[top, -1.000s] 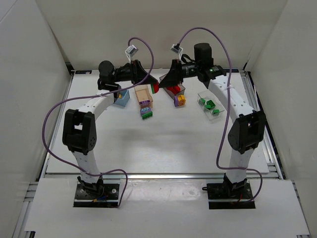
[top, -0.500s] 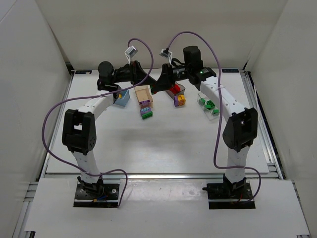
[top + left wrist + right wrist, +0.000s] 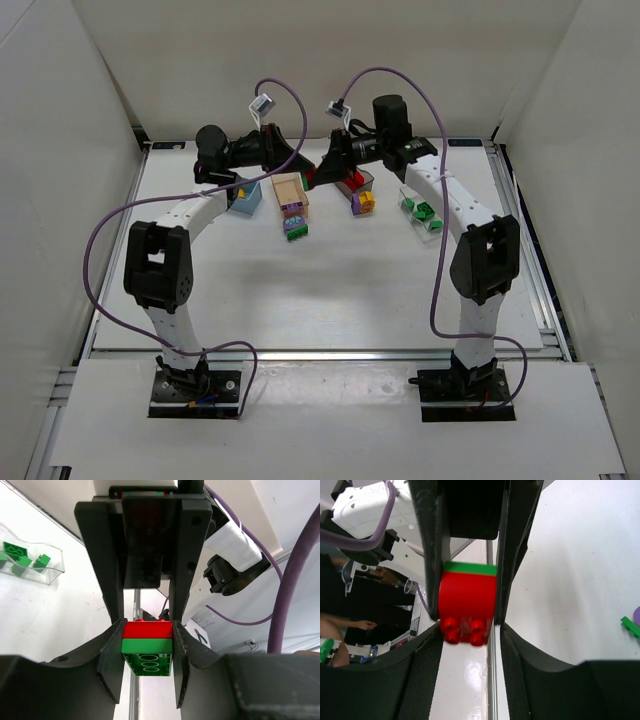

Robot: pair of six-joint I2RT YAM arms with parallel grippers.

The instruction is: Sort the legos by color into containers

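Two-brick stack (image 3: 313, 178) is held in the air at the back of the worktop (image 3: 330, 290), roughly over the gap between the tan bin (image 3: 290, 188) and the grey bin (image 3: 352, 182). The green brick (image 3: 147, 660) is plugged onto the red brick (image 3: 467, 600).

- Left claw (image 3: 148, 647): clamped across both bricks, with a pad flat on each side.
- Right claw (image 3: 470, 635): fingers straddle the red brick with little room to spare. A sliver of light shows on one side, so I can't tell if the pads bear on it.

My read is that this is the pull-apart step. After that, red looks bound for the grey bin, which already has red in it, and green for the clear bin (image 3: 422, 213).

Risks:
- If the pull starts before the right pads seat, red slips out and stays on green.
- The right claw's hold looks close to the stud end. A shallow grip could let the brick twist free and drop, possibly into the tan bin below, which is the wrong colour.
- A straight pull on a tight joint lets go all at once. The arms would jerk, and the claws are nose to nose. Peeling at an angle looks safer.
- The cables arch close together above the claws and could snag when the arms separate.
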